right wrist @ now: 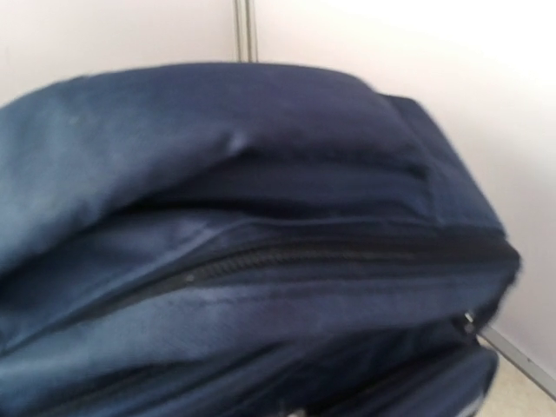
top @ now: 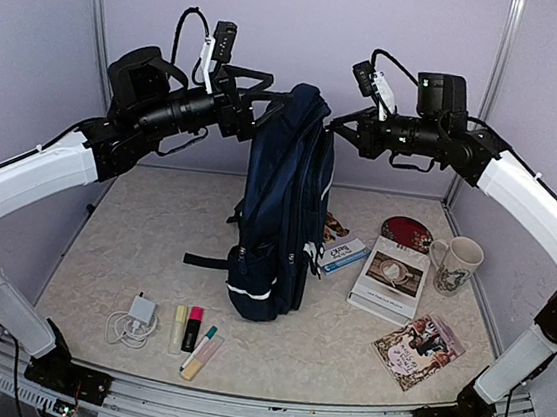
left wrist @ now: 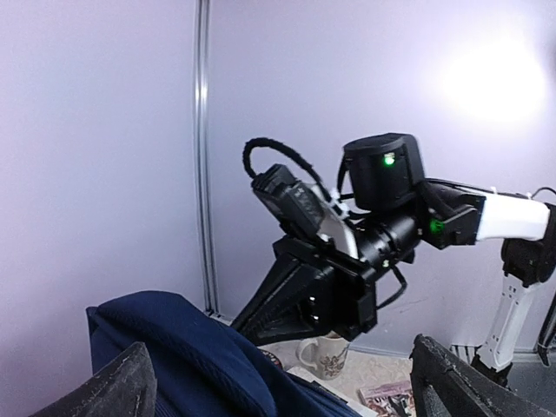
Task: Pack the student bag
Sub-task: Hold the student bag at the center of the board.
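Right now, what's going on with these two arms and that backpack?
The student bag stands upright in the middle of the table. The right gripper is shut at its top edge, apparently pinching the fabric, while the left gripper hangs open beside the top, holding nothing. A mug, books, a charger and highlighters sit around it, not yet packed.

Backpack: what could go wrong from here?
1. The backpack stands on a narrow base with only the right hand seemingly pinching its top; the left hand is open. A slip could tip it onto the book beside it.
2. Its zipper looks closed, so packing may stall.
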### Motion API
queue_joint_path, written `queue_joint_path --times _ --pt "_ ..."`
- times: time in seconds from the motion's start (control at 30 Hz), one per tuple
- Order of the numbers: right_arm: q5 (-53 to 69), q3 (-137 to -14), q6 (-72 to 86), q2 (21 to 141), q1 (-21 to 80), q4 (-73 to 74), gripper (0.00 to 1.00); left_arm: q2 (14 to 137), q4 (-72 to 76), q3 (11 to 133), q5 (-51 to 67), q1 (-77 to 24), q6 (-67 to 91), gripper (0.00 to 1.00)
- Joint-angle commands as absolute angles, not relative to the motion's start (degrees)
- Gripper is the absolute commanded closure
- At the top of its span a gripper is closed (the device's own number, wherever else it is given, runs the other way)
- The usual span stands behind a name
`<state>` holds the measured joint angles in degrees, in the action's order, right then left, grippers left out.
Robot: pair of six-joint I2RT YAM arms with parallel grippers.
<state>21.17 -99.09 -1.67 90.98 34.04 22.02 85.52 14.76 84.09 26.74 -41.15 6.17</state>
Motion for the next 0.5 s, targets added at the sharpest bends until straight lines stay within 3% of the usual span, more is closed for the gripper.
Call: queue_joint_path --times 0.0,0.23,0.3,0.47 --pt "16.71 -102.33 -2.47 91.52 36.40 17.05 1.00 91.04 -0.22 88.72 15.12 -43.47 3.81 0.01" --pt "15.61 -103.97 -3.31 92.09 38.56 18.01 1.00 94.99 -6.23 93.11 9.13 -46.80 -0.54 0.04" --pt "17.12 -103.97 -2.98 91.79 38.58 17.62 1.00 94.54 -6.82 92.38 10.44 -45.93 -0.45 0.22" --pt "19.69 -105.93 -3.58 92.04 38.39 18.48 1.00 92.89 -4.94 90.82 17.64 -45.43 -1.63 0.93"
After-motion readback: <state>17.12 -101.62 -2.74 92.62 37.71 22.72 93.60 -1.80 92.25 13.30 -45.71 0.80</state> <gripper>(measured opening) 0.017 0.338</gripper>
